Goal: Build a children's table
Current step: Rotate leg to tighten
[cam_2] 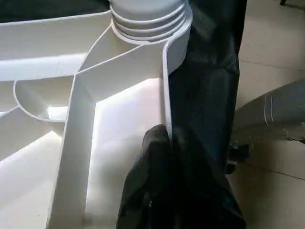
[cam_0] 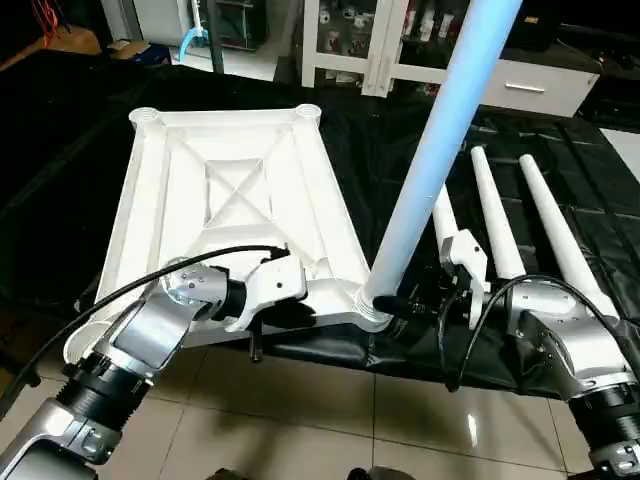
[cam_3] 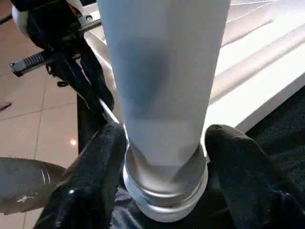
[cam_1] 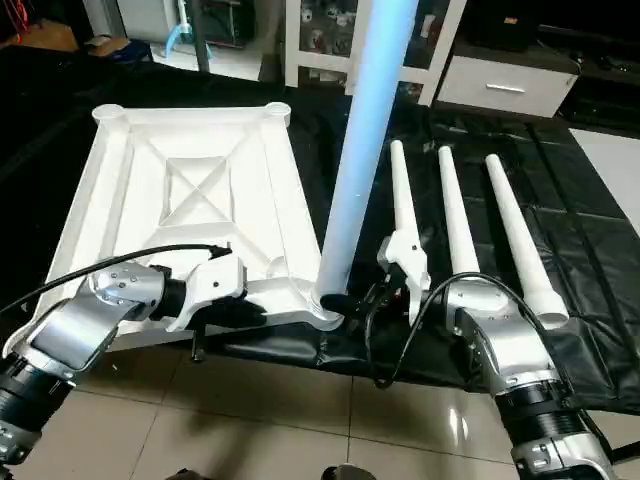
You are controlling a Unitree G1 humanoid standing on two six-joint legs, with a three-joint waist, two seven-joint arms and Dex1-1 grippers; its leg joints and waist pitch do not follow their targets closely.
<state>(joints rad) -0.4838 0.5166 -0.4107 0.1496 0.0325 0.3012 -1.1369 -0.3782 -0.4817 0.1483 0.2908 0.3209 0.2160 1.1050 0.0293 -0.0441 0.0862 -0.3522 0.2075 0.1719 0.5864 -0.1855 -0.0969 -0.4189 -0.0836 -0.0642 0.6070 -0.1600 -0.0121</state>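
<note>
One leg (cam_0: pixel 440 130) stands upright in the near right corner socket of the upturned top (cam_0: pixel 240 190); three lie beside it. Right gripper (cam_3: pixel 164 157) is closing on its base; left gripper (cam_2: pixel 164 157) clamps the near rim. Next: seat it fully, likely by twisting.

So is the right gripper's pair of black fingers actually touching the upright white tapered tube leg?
Not touching yet. The right wrist view shows both black fingers closing around the upright leg just above its threaded base, one on each side, with a narrow gap still showing.
</note>
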